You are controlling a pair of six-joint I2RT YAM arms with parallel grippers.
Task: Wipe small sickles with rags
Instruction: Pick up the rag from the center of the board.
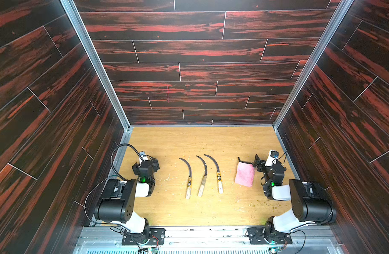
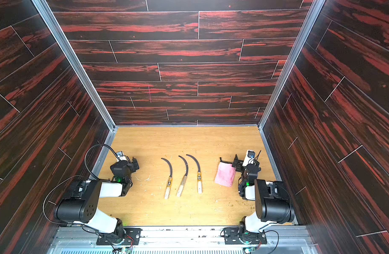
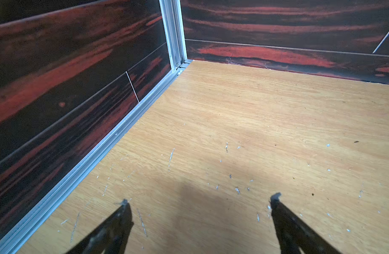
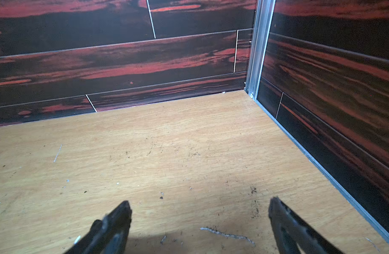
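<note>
Three small sickles lie side by side at mid-table in both top views, dark curved blades pointing away and pale handles toward the front: the left sickle (image 1: 189, 182) (image 2: 169, 182), the middle sickle (image 1: 202, 183) (image 2: 182, 183) and the right sickle (image 1: 219, 177) (image 2: 199, 177). The outer two carry yellow-black bands. To their right the pink rag (image 1: 244, 174) (image 2: 224, 174) lies flat, its black loop (image 1: 244, 161) at the far corner. My right gripper (image 1: 258, 163) (image 4: 199, 201) stands open beside that corner over bare wood. My left gripper (image 1: 155, 163) (image 3: 200, 200) is open, empty, left of the sickles.
Dark red-streaked walls (image 1: 200, 72) enclose the wooden table (image 1: 200, 143) on three sides, with aluminium rails (image 3: 114, 143) (image 4: 321, 167) along the floor edges. Both arm bases (image 1: 143, 236) sit on the front metal rail. Scratches and dark crumbs (image 4: 254, 191) mark the wood.
</note>
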